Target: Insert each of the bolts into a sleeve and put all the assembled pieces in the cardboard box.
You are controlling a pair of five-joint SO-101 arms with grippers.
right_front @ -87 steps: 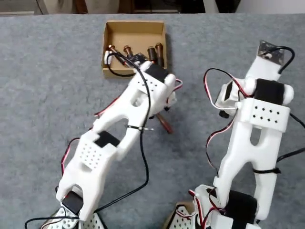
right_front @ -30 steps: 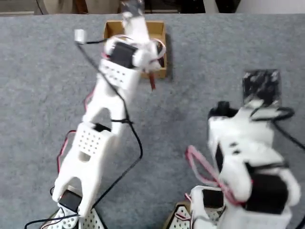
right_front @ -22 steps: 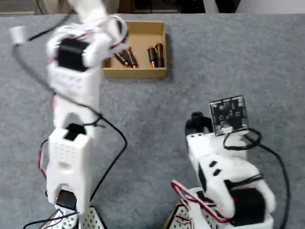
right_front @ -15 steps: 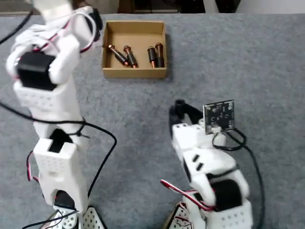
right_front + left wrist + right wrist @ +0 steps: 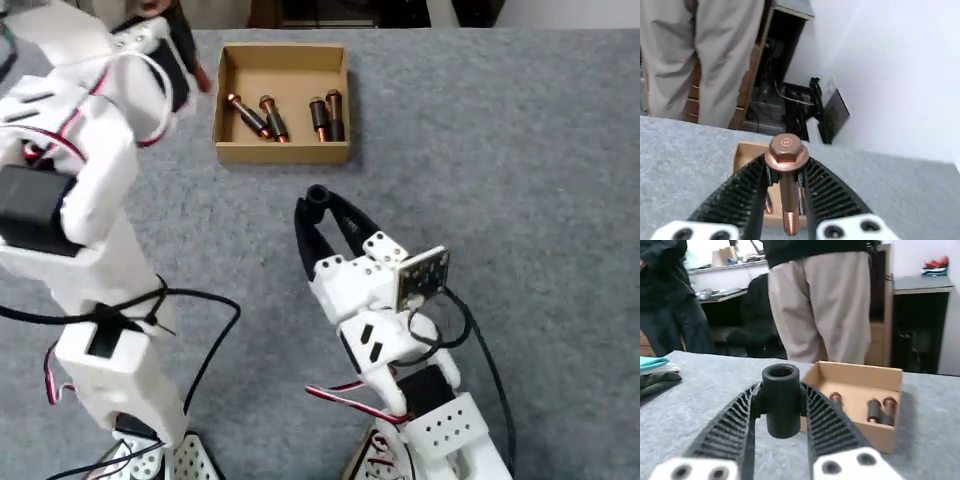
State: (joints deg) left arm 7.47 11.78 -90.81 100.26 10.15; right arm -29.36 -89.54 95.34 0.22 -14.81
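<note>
- Left jaws: closed on a copper bolt [image 5: 787, 186]. The hexagonal flanged head sits at the jaw tips, and the threaded shank hangs down below them.
- Right jaws: closed on a black sleeve [image 5: 781, 401]. The sleeve is clamped near the tips, one pad on each side, and stands upright with its open bore facing up.
- Cardboard box [image 5: 283, 153]: it rests open on the table [image 5: 500, 150], ahead of the right jaws and apart from their tips, with grey surface between. From the left wrist it shows beyond the left jaws, partly hidden behind the bolt they grip.
- Assembled pieces [image 5: 272, 117]: four copper bolts in dark sleeves lie flat inside the box, none touching either pair of jaws. Two lie slanted next to each other. The other two lie close together and parallel, toward the side of the box nearer the right jaws.
- Left arm [image 5: 80, 200]: it is raised and extended, with its jaws high above the table.
- Right arm [image 5: 400, 330]: it is folded low, with its jaws and the sleeve pointing toward the box
</note>
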